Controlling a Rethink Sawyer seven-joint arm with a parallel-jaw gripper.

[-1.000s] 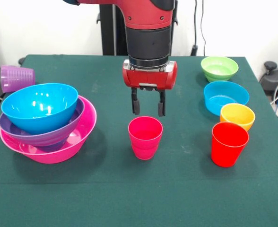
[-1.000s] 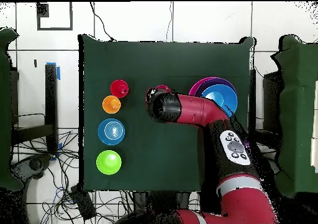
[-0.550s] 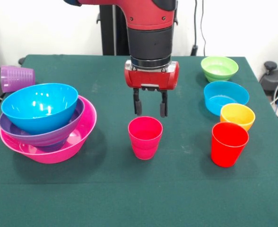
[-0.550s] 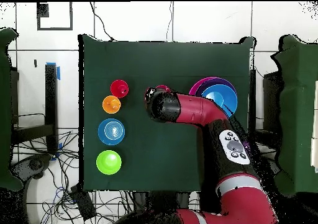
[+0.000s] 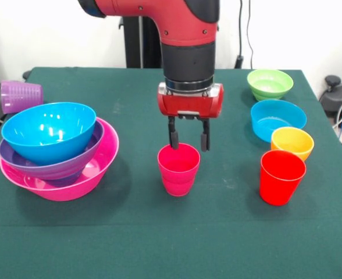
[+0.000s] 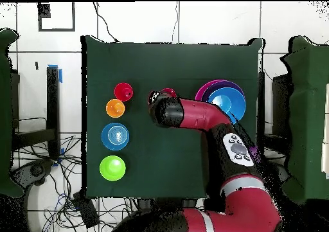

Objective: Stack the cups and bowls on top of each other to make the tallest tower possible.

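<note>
Gripper point(image 5: 188, 141) open, just above magenta-pink cup point(image 5: 178, 169); red cup point(image 5: 282, 177) right; bowl tower point(image 5: 57, 152) left

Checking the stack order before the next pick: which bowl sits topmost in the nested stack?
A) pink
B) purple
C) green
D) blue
D: the blue bowl sits inside the purple bowl, which sits in the pink bowl; the green bowl stands apart.

lab | green-cloth table point(image 5: 101, 244) | floor cables point(image 6: 38, 171) | white walls
</note>
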